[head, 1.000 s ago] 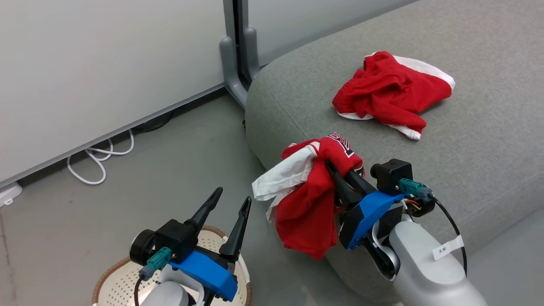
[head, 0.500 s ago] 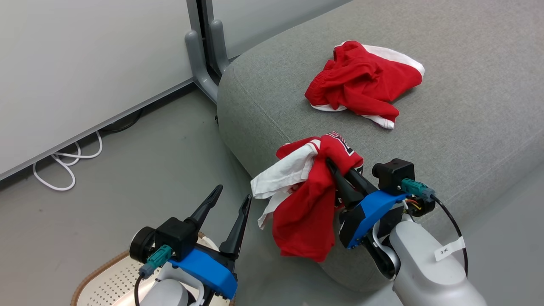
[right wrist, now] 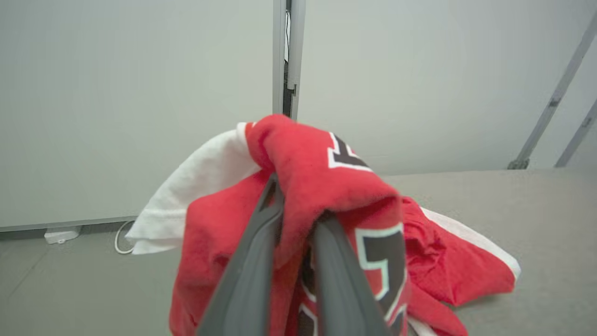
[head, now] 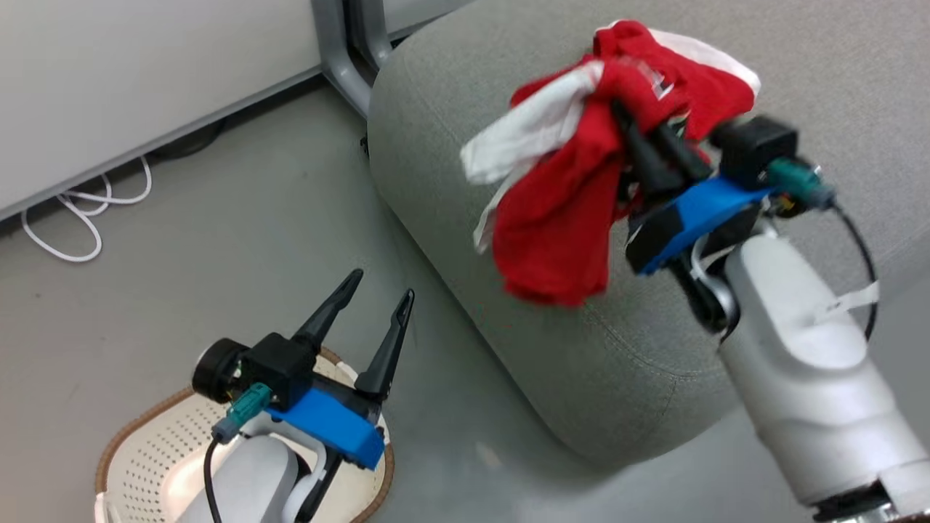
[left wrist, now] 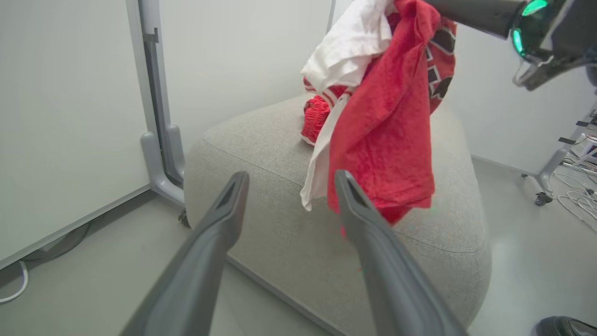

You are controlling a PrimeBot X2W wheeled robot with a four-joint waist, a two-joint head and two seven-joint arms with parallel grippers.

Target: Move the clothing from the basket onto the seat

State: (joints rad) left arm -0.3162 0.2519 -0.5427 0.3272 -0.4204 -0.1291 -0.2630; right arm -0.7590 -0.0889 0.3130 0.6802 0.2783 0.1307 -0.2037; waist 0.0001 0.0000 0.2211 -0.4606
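My right gripper (head: 633,129) is shut on a red jersey (head: 559,218) with white trim and black-and-white lettering. The jersey hangs in a bunch above the near end of the grey seat (head: 508,327). In the right wrist view the gripper (right wrist: 298,205) has its fingers buried in the jersey (right wrist: 317,163). A second red garment (right wrist: 459,273) lies crumpled on the seat (right wrist: 522,210) just beyond it. My left gripper (head: 378,294) is open and holds nothing, low over the cream basket (head: 138,450). In the left wrist view the left gripper (left wrist: 291,177) points at the jersey (left wrist: 387,140).
Grey floor lies left of the seat. A white partition with grey post feet (head: 341,51) stands behind the seat's corner, and a white cable (head: 65,225) loops at its base. A wheeled stand leg with cables (left wrist: 555,172) is off to the seat's far side.
My right arm has lifted the jersey higher and further over the seat, toward the other garment. The head camera has shifted too. The left gripper has stayed open over the basket.
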